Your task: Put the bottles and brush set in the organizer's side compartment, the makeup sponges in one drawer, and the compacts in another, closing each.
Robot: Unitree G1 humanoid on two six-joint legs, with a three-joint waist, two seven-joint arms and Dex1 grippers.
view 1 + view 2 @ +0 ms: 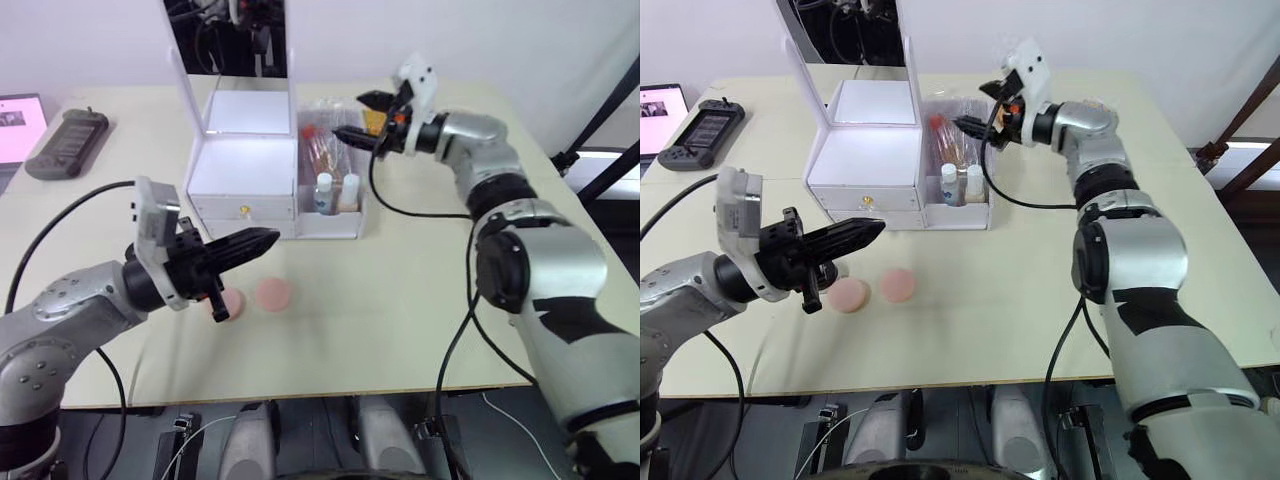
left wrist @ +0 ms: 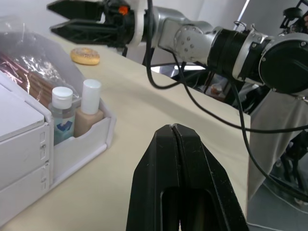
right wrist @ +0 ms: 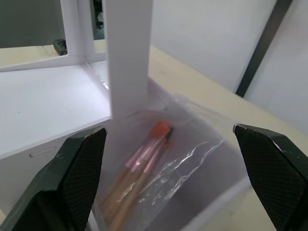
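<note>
Standing in the white plastic organizer's (image 1: 240,175) tall open-topped side compartment (image 1: 330,215), the two small white-capped bottles (image 1: 336,192) and the clear-bagged brush set (image 3: 144,161) make that step look done. The two flat round pink makeup sponges (image 1: 875,290) lie just in front of the organizer, both drawers shut. The right gripper (image 1: 366,118) hovers wide open above the compartment; the left gripper (image 1: 845,238) is closed, empty, over the sponges.
</note>
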